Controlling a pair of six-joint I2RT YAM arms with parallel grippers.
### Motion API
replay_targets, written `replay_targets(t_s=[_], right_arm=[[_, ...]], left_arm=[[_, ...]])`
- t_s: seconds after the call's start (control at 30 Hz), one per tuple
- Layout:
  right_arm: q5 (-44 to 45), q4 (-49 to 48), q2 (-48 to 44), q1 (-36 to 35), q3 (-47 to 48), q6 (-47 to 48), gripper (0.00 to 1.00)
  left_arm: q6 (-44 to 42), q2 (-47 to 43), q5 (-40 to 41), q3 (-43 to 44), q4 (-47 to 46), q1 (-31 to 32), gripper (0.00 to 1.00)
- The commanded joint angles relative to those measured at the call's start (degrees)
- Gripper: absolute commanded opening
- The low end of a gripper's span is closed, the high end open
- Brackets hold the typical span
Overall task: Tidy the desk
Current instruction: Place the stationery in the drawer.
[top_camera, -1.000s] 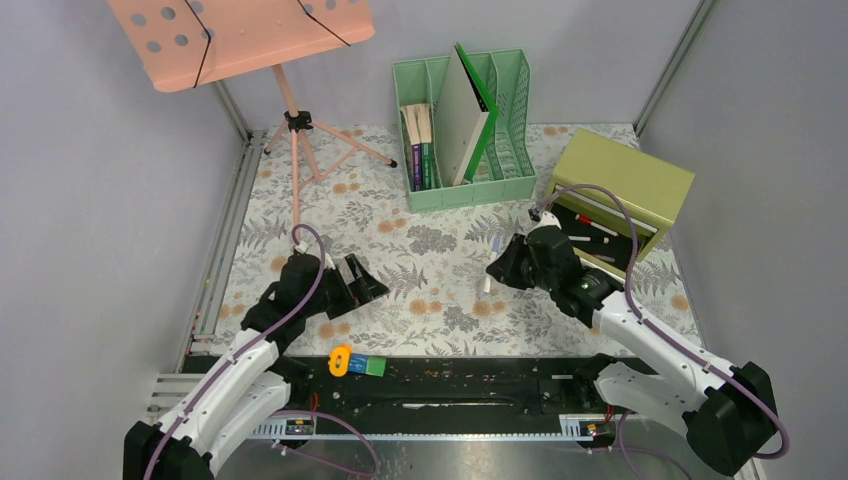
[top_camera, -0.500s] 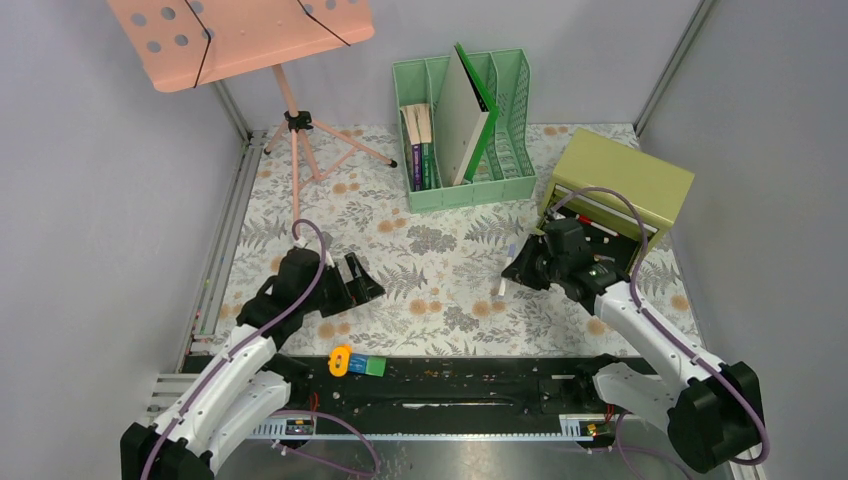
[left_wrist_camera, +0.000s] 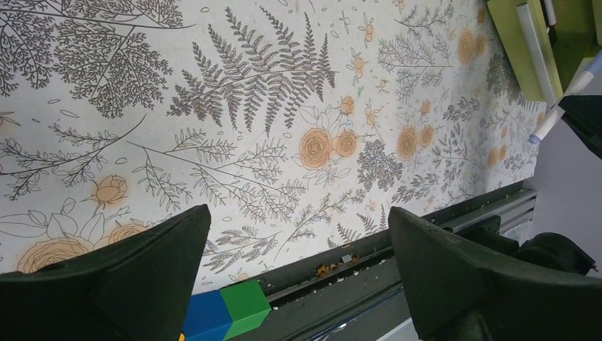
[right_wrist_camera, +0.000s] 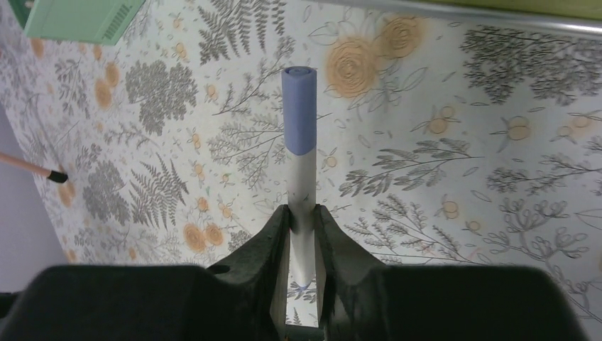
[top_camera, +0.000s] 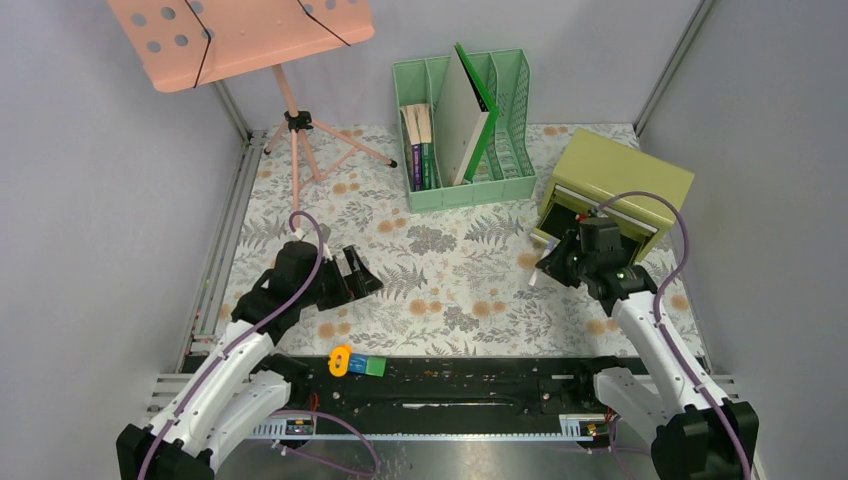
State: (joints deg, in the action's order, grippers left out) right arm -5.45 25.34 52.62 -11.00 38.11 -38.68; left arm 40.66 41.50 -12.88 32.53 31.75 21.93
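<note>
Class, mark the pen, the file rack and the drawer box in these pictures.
pen [right_wrist_camera: 300, 181]: right wrist view, white barrel below the blue cap.
file rack [top_camera: 480, 192]: top view, its front wall.
drawer box [top_camera: 625, 168]: top view, its olive top face.

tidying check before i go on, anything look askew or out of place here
The olive drawer box sits skewed to the desk edges, its drawer open. A tall book leans diagonally in the green rack. Coloured blocks lie on the near rail.
</note>
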Motion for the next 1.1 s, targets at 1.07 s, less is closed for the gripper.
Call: replay_targets(t_s=[1.07], right_arm=[[-1.28,-2.97,12.49,27.25,8.22,-9.57,0.00]], left_arm=[[-0.20,-0.67,0.65,-0.99,-0.78,-0.27,0.99]])
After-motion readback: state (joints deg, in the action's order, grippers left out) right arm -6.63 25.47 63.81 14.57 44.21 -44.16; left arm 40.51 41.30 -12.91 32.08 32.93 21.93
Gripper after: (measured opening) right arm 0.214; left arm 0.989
